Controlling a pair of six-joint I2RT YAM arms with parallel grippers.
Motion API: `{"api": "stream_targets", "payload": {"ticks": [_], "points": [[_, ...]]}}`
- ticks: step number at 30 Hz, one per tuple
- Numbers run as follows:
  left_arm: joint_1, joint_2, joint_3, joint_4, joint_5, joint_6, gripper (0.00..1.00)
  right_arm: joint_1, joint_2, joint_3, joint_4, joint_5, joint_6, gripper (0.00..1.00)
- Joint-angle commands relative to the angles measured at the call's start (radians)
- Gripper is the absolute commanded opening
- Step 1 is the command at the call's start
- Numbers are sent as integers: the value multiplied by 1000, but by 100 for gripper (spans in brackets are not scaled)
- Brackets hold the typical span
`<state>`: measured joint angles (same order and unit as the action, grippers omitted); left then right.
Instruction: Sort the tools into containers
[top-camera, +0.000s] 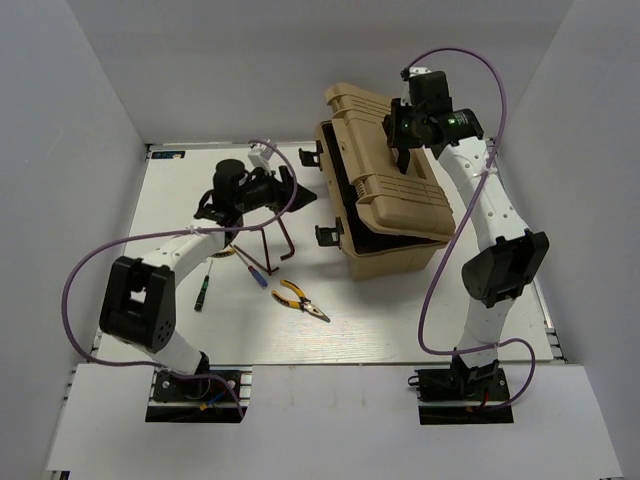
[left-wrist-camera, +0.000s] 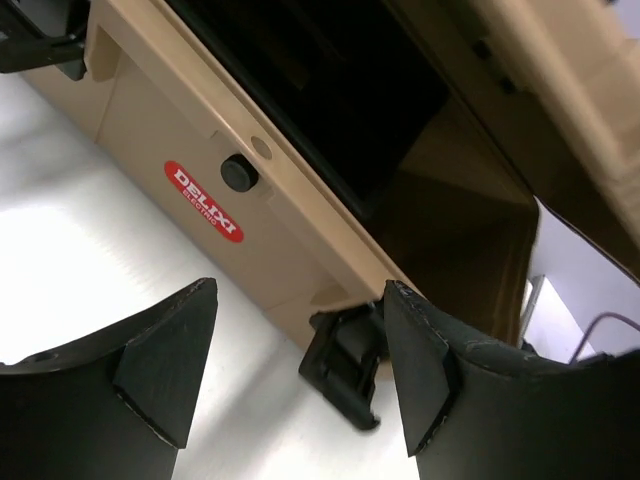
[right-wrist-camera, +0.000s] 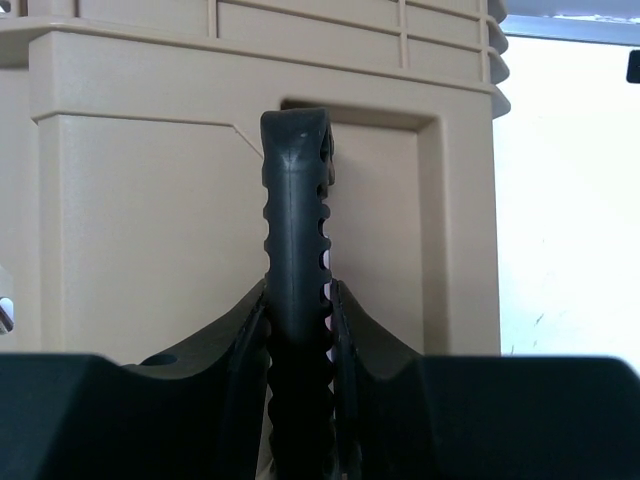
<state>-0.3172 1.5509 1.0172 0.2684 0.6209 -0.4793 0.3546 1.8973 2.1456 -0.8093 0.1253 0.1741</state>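
Note:
A tan toolbox (top-camera: 392, 256) stands right of centre, its lid (top-camera: 385, 185) partly raised. My right gripper (top-camera: 405, 150) (right-wrist-camera: 297, 292) is shut on the lid's black ribbed handle (right-wrist-camera: 295, 190). My left gripper (top-camera: 298, 192) (left-wrist-camera: 300, 300) stands open beside the box's left side with nothing held; a black latch (left-wrist-camera: 343, 365) lies beyond its fingers (left-wrist-camera: 170, 360). On the table lie yellow-and-black pliers (top-camera: 300, 300), two thin L-shaped hex keys (top-camera: 288, 245), a blue-tipped screwdriver (top-camera: 256, 273) and a small dark screwdriver (top-camera: 200, 291).
The box front carries a red label (left-wrist-camera: 204, 201) and a second black latch (top-camera: 309, 155) hangs at its far left corner. Purple cables (top-camera: 75, 290) loop from both arms. White walls enclose the table on three sides.

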Motion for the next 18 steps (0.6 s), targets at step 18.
{"api": "stream_targets", "payload": {"ticks": [18], "points": [[-226,250,382,-260,-361,83,76,-167,-175,54,237,-36,47,0]]}}
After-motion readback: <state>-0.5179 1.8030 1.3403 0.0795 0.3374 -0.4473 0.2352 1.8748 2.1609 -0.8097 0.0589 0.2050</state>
